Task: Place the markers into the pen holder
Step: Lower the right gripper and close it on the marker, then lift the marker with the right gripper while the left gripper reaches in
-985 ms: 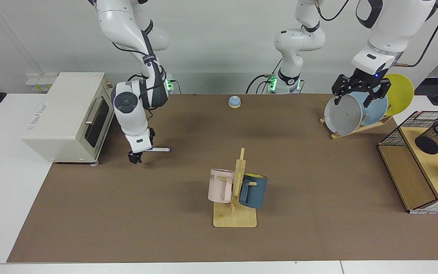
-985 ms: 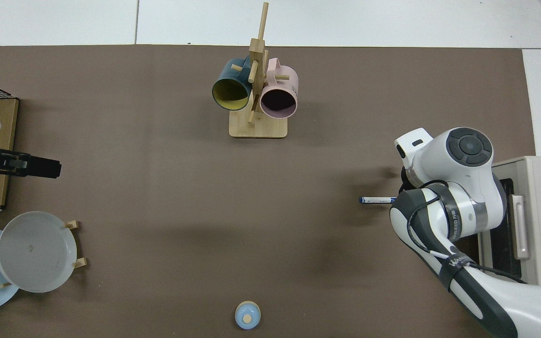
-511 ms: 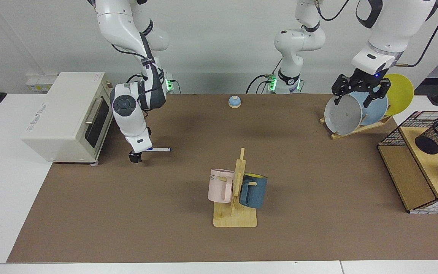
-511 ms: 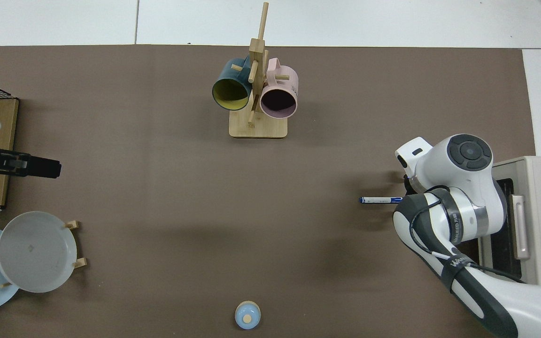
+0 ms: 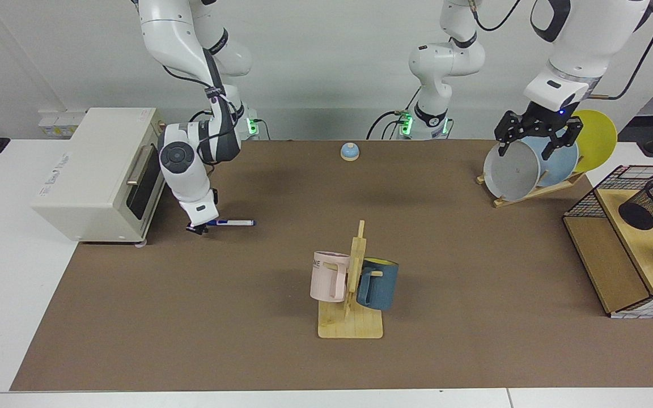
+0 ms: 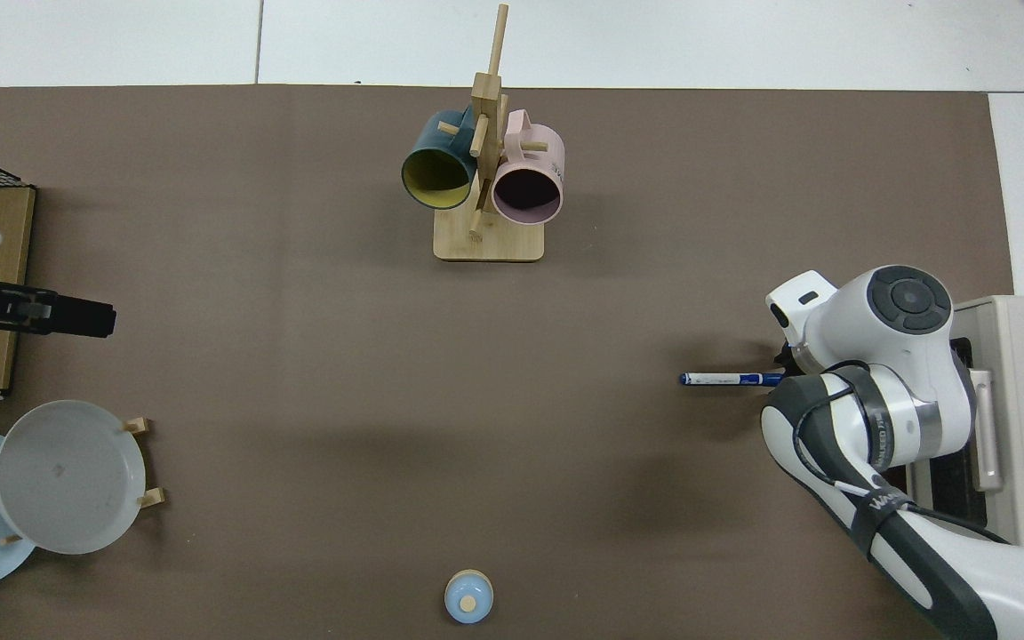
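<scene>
Our right gripper (image 5: 197,229) sits low at the marker's (image 5: 234,222) capped end beside the toaster oven (image 5: 94,170); its grip we cannot tell. Our left gripper (image 5: 536,139), spread and empty, waits high up in front of the plate rack (image 5: 530,192), near the pen holder (image 5: 652,204).

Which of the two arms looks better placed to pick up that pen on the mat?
The right arm. Its claw sits low at the marker's end, by the toaster oven. The left claw waits high up in front of the plate rack, far across the table, nearer the pen holder.

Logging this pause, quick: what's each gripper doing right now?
Right gripper: at the marker on the table, grip cannot be told.
Left gripper: open, waiting high up in front of the plates.
</scene>
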Tool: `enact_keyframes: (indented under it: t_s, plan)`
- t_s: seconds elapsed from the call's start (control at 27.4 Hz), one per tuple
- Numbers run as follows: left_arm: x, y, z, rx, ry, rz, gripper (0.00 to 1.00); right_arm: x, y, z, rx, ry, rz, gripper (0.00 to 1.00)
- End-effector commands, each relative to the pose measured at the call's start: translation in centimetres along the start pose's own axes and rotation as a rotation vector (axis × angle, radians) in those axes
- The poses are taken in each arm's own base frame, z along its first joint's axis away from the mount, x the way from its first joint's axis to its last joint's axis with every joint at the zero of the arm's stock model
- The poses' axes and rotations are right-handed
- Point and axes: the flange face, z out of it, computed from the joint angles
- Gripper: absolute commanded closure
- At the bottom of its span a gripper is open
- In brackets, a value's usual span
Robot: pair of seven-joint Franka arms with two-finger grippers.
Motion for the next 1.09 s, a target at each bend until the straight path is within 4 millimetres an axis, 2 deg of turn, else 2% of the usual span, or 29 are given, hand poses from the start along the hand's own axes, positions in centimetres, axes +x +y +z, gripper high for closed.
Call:
enact_keyframes:
  t_s: [0.0, 0.33, 0.44, 0.51, 0.66, 0.88, 1.06]
  plan:
    - [-0.5, -0.1, -0.6, 0.015, -0.003, -0.001, 0.0, -0.7, -0.6, 0.5, -0.02, -0.001, -0.009, 0.88]
    - [-0.5, -0.1, -0.6, 0.015, -0.003, 0.001, 0.0, -0.1, -1.2, 0.7, -0.014, 0.0, -0.009, 0.88]
    - [-0.5, -0.1, -0.6, 0.015, -0.003, -0.001, 0.0, -0.1, -1.2, 0.7, -0.012, 0.004, -0.003, 1.0]
    - [-0.5, -0.1, -0.6, 0.015, -0.003, 0.001, 0.0, 0.1, -1.0, 0.4, -0.018, 0.009, 0.003, 1.0]
    - [-0.5, -0.1, -0.6, 0.015, -0.003, 0.001, 0.0, 2.3, -1.2, -1.7, -0.061, 0.019, -0.003, 1.0]
    - [-0.5, -0.1, -0.6, 0.015, -0.003, 0.001, 0.0, 4.2, -1.0, -4.3, -0.108, 0.036, 0.006, 1.0]
    - [-0.5, -0.1, -0.6, 0.015, -0.003, 0.001, 0.0, 7.0, -1.6, -7.6, -0.156, 0.063, 0.016, 1.0]
